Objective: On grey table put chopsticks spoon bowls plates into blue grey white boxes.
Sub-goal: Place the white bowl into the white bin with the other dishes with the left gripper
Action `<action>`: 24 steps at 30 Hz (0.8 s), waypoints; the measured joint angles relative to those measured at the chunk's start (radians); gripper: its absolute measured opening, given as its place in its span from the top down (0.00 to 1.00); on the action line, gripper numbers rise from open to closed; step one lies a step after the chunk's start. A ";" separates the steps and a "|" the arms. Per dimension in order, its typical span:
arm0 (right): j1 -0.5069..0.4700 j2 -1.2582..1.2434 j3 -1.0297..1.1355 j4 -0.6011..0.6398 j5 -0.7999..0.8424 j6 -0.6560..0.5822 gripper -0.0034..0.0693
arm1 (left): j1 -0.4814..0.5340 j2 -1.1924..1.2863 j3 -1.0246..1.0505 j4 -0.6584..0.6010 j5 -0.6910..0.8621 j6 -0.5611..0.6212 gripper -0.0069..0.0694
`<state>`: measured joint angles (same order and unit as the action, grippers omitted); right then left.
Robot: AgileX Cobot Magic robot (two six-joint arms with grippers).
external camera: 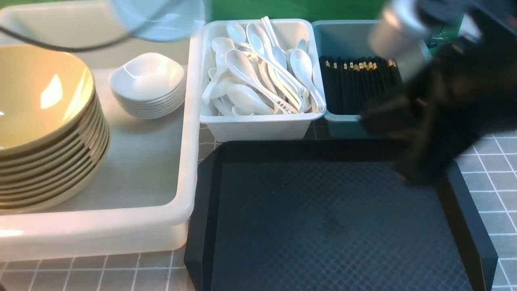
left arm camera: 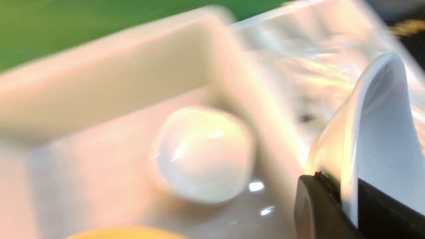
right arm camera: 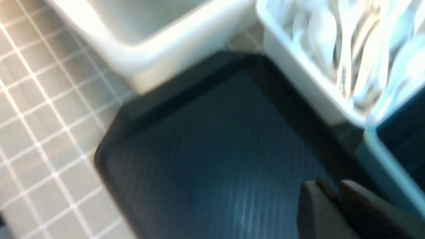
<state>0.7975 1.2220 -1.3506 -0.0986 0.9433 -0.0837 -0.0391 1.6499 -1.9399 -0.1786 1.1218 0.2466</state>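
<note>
My left gripper [left arm camera: 348,196] is shut on the rim of a small white bowl [left arm camera: 375,132], held above the big white box [external camera: 183,169]. In the front view that bowl is a pale blur [external camera: 161,18] at the top. Below it, inside the box, lie a stack of small white bowls [external camera: 147,85] and a stack of yellow plates [external camera: 44,121]. White spoons [external camera: 258,72] fill the small white box [external camera: 258,127]. Black chopsticks [external camera: 355,81] lie in the blue box [external camera: 343,125]. My right gripper [external camera: 410,176], blurred, hangs slightly open over the black tray's far right corner, with nothing seen between its fingers [right arm camera: 312,205].
The black tray [external camera: 323,226] sits in front of the two small boxes with nothing on it. The grey gridded table [external camera: 499,178] shows to its right and along the near edge. The right arm's blurred bulk covers part of the blue box.
</note>
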 joint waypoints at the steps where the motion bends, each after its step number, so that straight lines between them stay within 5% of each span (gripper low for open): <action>1: 0.000 0.018 -0.020 0.000 -0.007 -0.013 0.80 | 0.038 0.013 0.000 -0.019 0.000 0.000 0.91; 7: 0.000 0.073 -0.065 0.001 -0.053 -0.070 0.79 | 0.138 0.129 0.000 -0.119 -0.064 0.007 0.91; 18: 0.000 0.120 -0.068 -0.084 -0.137 -0.097 0.78 | 0.136 0.413 0.002 -0.150 -0.311 0.064 0.91; 24: -0.027 0.156 -0.068 -0.096 -0.181 -0.098 0.77 | 0.132 0.450 0.004 -0.151 -0.336 0.098 0.80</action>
<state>0.7710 1.3782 -1.4190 -0.1942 0.7619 -0.1815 0.0933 2.1000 -1.9360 -0.3293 0.7854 0.3449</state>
